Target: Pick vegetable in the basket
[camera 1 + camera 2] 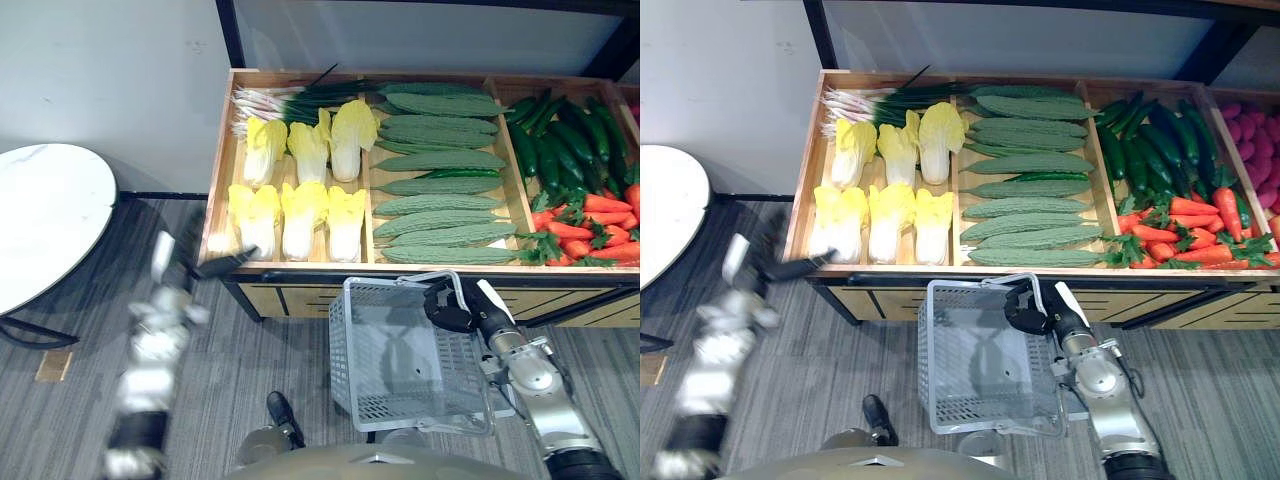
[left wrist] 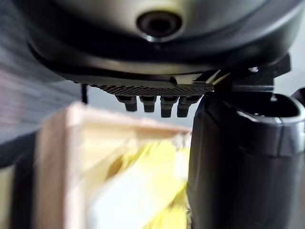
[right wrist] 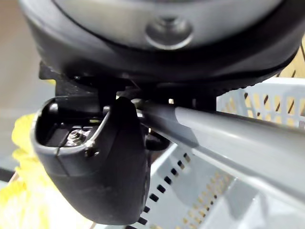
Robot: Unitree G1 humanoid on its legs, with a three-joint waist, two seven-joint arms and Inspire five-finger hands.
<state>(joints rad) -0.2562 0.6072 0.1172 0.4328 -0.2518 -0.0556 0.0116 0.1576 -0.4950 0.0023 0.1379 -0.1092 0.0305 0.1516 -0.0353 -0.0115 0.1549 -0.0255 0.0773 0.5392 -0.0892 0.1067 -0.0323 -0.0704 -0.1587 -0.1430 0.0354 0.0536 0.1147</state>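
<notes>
A big wooden stand (image 1: 300, 268) is full of vegetables in boxes side by side. A round white table (image 1: 45, 215) stands well apart on the robot's left. A grey plastic basket (image 1: 340, 350) hangs just in front of the stand, over the grey carpet (image 1: 80, 420).

The task's vegetables all lie in the stand. The napa cabbages (image 1: 300, 215) are yellow on top and white below. They lie in two rows in the left box, with spring onions (image 1: 290, 98) behind them. Long, bumpy green gourds (image 1: 440, 160) are piled in the middle box. On the right are smooth dark cucumbers (image 1: 560, 140), with orange carrots (image 1: 590, 225) in front of them.

The right eye view also shows pink-purple vegetables (image 1: 1252, 130) in a box at the far right. The left eye view shows more of the round table.

The right hand (image 1: 455, 310) holds the basket by its handle (image 3: 228, 133). The right wrist view shows this from close. The grey bar runs under the palm and the thumb bends around it.

The left hand (image 1: 225, 263) is blurry. It is at the front left corner of the stand, near the front row of cabbages. Its fingers (image 2: 155, 102) reach out straight and hold nothing. The left wrist view shows the wooden edge and a yellow cabbage just past them. The pictures do not show whether the hand touches the stand.
</notes>
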